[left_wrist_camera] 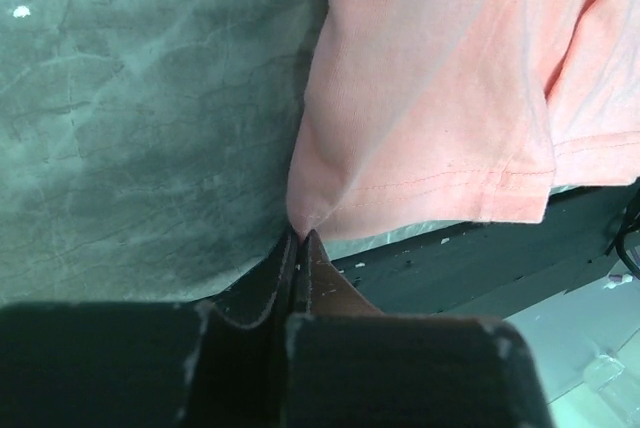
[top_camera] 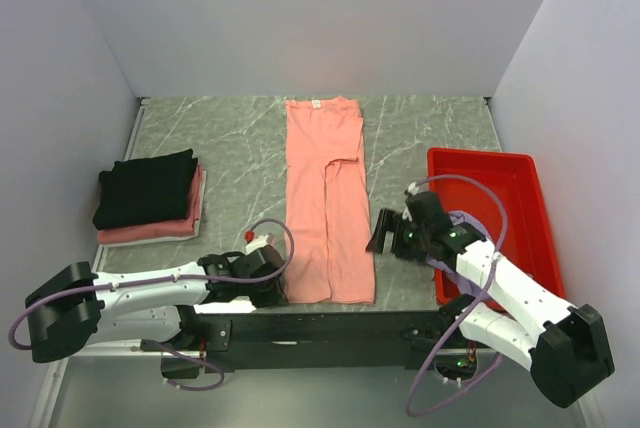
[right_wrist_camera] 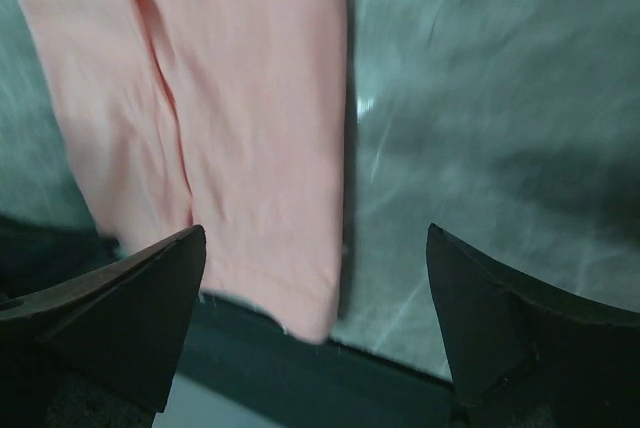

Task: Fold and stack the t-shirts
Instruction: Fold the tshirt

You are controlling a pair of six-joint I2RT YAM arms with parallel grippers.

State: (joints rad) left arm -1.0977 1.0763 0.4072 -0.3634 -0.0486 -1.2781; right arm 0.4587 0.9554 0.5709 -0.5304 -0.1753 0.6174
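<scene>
At the near edge of the tabletop, about mid-width, the left gripper (left_wrist_camera: 297, 235) has its jaws pressed together on the near-left hem corner of the salmon-pink t-shirt (left_wrist_camera: 430, 98). The cloth puckers into the tips, so I read this as a pinch on the fabric. Just beside the opposite corner, the right gripper (right_wrist_camera: 316, 238) has its jaws spread wide with nothing between them: one finger is over the cloth, the other over bare table (right_wrist_camera: 500, 98). That wrist view is blurred, but the jaws are still a few centimetres above the cloth. The shirt lies flat as a long narrow strip, sides folded inward, running from the far edge (white neck label there) to the near edge, where the hem just overhangs. Toward the left edge a folded black t-shirt (top_camera: 147, 188) is stacked on a folded pink t-shirt (top_camera: 150, 232). A red tray (top_camera: 505, 173) sits along the right edge. Judgement: the step in hand is the crosswise fold of the strip, in its grasp phase and half done. The next move calls for the right jaws to drop and close on their corner. Both corners then lift together toward the far edge, kept level so the hem lands square at the collar.
</scene>
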